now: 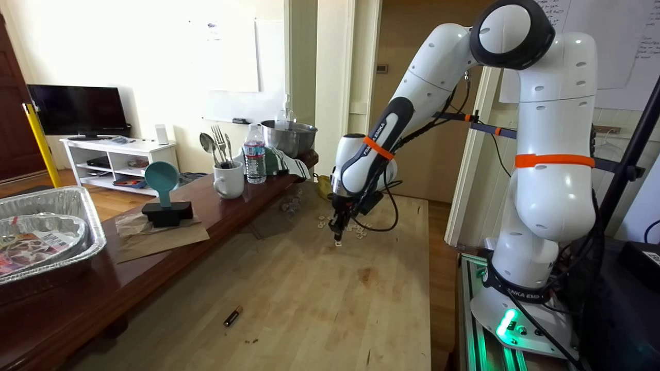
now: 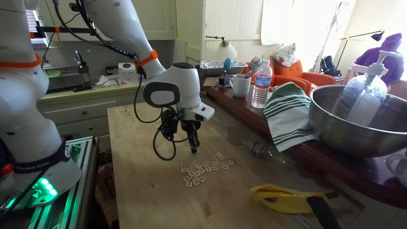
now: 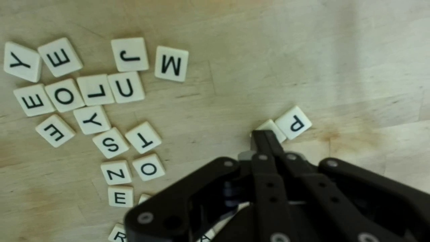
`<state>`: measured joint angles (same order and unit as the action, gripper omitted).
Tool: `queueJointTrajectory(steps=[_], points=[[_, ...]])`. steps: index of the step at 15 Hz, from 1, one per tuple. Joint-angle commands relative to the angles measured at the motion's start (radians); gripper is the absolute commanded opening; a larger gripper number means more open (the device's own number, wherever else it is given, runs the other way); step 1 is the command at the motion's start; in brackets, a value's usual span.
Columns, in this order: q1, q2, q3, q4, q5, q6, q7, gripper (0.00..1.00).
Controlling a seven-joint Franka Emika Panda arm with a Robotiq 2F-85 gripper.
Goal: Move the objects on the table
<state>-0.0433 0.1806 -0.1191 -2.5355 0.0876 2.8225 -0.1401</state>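
End effector [image 3: 264, 133], fingers together, at two letter tiles [image 3: 291, 121], bare table [image 2: 140, 178] to robot-side edge

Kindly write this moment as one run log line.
tool: shut, overlapping tile in wrist view | P tile: beside that tile | other tiles: on table

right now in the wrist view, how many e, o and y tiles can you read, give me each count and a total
E tiles: 4
O tiles: 2
Y tiles: 2
Total readable: 8
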Motion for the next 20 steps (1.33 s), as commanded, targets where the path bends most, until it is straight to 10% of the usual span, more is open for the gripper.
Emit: queueJointTrajectory(steps=[1, 11, 20], points=[[-0.015, 0.005, 0.016, 0.001, -0.019, -0.037, 0.058, 0.0], [-0.016, -0.084, 0.0, -0.031, -0.061, -0.012, 0.077, 0.0], [-0.048, -0.068, -0.113, -0.026, -0.422, 0.004, 0.121, 0.0]])
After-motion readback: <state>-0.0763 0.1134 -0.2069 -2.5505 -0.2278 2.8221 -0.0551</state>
